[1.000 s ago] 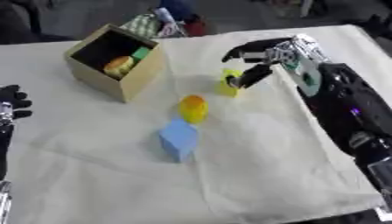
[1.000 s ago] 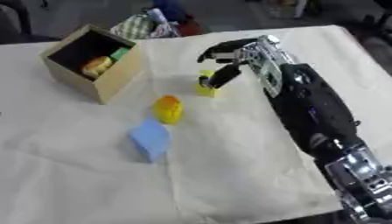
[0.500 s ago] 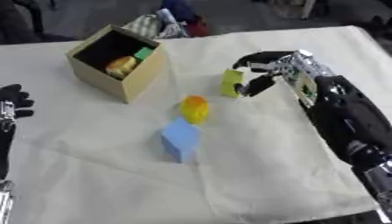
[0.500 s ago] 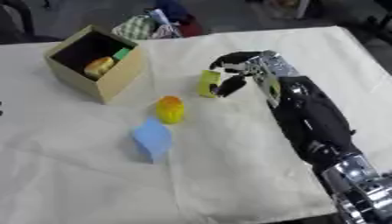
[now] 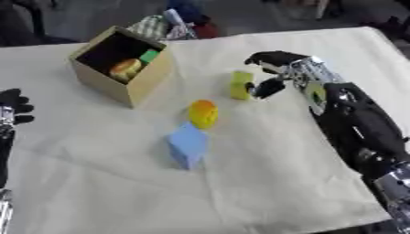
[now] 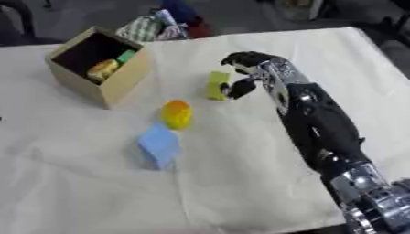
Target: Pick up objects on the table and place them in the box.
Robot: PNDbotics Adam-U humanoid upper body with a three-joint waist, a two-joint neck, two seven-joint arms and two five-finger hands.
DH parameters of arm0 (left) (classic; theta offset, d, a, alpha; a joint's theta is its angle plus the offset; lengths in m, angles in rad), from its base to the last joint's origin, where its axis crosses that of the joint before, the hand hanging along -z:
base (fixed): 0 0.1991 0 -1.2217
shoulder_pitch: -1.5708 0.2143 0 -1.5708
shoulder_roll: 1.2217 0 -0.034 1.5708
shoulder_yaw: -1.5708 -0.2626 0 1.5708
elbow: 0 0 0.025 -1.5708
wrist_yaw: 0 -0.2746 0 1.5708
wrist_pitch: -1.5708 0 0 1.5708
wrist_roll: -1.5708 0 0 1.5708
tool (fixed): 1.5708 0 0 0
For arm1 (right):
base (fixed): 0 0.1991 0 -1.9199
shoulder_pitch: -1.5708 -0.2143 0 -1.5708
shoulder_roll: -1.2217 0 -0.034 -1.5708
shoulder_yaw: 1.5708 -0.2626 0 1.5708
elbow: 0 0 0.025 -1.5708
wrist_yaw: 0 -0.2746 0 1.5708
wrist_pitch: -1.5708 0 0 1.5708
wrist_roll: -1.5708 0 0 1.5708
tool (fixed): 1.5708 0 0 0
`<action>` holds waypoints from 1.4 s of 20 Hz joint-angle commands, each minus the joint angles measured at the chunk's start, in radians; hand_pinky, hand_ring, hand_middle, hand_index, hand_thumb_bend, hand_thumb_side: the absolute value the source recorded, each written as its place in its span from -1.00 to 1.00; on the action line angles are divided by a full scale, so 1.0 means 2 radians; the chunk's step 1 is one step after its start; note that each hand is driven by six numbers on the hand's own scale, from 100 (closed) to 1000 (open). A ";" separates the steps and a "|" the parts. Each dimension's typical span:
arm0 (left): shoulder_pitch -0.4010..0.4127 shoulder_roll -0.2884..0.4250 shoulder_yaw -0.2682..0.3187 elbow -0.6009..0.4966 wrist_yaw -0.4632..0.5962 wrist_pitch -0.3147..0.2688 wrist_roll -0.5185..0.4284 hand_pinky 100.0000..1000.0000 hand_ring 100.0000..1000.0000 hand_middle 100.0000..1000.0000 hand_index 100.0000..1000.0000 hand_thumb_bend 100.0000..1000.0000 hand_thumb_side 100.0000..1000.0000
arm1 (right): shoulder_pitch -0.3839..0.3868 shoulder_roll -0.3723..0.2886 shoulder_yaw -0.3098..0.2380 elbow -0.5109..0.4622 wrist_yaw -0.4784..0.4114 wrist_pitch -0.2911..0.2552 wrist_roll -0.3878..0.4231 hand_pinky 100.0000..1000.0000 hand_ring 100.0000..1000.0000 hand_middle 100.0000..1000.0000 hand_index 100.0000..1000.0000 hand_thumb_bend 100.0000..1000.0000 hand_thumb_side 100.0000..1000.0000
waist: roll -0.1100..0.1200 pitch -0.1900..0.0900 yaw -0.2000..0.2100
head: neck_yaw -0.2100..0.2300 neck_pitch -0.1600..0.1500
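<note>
I see my right hand (image 5: 276, 73) open beside the upright yellow-green block (image 5: 240, 85), thumb touching it, long axis vertical; whether it grips, I cannot tell.

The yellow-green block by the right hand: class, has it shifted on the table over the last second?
No. The yellow-green block stands about as far right of the box as before, upright; the right hand now is beside it.

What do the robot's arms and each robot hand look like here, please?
The right arm is bulky glossy black, with a silver joint at the wrist and near the elbow; its robot hand has black fingers. The left robot hand is black on a silver wrist.
</note>
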State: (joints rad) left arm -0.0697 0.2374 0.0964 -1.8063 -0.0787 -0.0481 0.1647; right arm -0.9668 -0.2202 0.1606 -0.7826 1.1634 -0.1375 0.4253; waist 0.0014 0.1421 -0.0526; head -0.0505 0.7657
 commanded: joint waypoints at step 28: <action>-0.005 0.003 0.002 -0.006 0.003 0.000 -0.001 0.22 0.24 0.16 0.45 -1.00 0.45 | -0.005 0.035 -0.040 0.053 -0.096 0.028 -0.236 0.43 0.37 -0.22 0.89 -1.00 -1.00 | 0.006 -0.009 0.007 | -0.010 0.002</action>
State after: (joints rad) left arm -0.0706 0.2359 0.0964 -1.8061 -0.0759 -0.0479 0.1642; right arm -0.9585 -0.1363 0.0809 -0.6603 0.9834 -0.0827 -0.0008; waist 0.0016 0.1421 -0.0404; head -0.0666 0.7657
